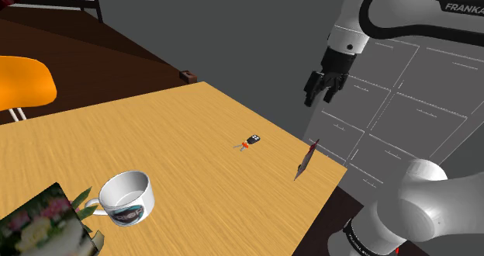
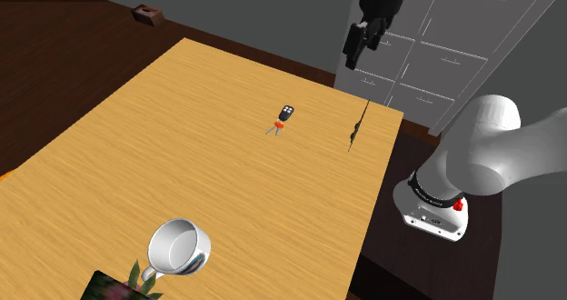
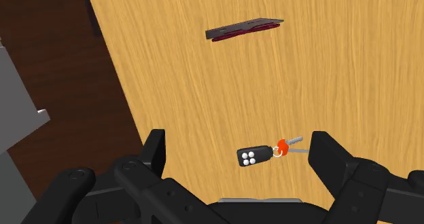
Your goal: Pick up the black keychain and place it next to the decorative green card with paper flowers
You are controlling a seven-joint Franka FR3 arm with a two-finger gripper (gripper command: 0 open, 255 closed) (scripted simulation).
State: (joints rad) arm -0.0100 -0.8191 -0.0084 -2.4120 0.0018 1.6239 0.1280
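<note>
Keychain [image 1: 250, 143] [image 2: 283, 117] [image 3: 261, 153]: black fob with four pale buttons, an orange-red tag and small grey keys, lying flat on the light wooden table [image 1: 194, 200] [image 2: 136, 162] [image 3: 340, 87], toward the table's edge nearest the arm. Gripper [image 1: 324, 88] [image 2: 356, 48] [image 3: 238, 146]: all black, fingers spread apart and clasping nothing, hanging in the air well above the tabletop; in the shoulder view it sits up and to the right of the keychain, over the table's edge. Seen along the gripper, the keychain lies on the wood in the gap between the two fingers, closer to one of them, touching neither. Thin dark object [image 1: 305, 160] [image 2: 356, 125] [image 3: 244, 29] with dark red trim: resting near the same table edge, apart from the keychain; its kind cannot be told. Mug [image 1: 128, 198] [image 2: 179, 246]: white, standing mouth up with a dark picture on its outer wall, its plain inner wall showing within. Card [image 1: 39, 223] [image 2: 114, 287]: dark green with pale and pink flowers, just beside the mug's handle at the shoulder view's lower left, well apart from the keychain. Orange chair [image 1: 23, 84]: beside the table at the shoulder view's left. Small brown box [image 1: 187, 76] [image 2: 146, 15]: on the dark floor beyond the table. Grey panelled cabinet [image 1: 403, 115] [image 2: 427, 71]: behind the arm.
</note>
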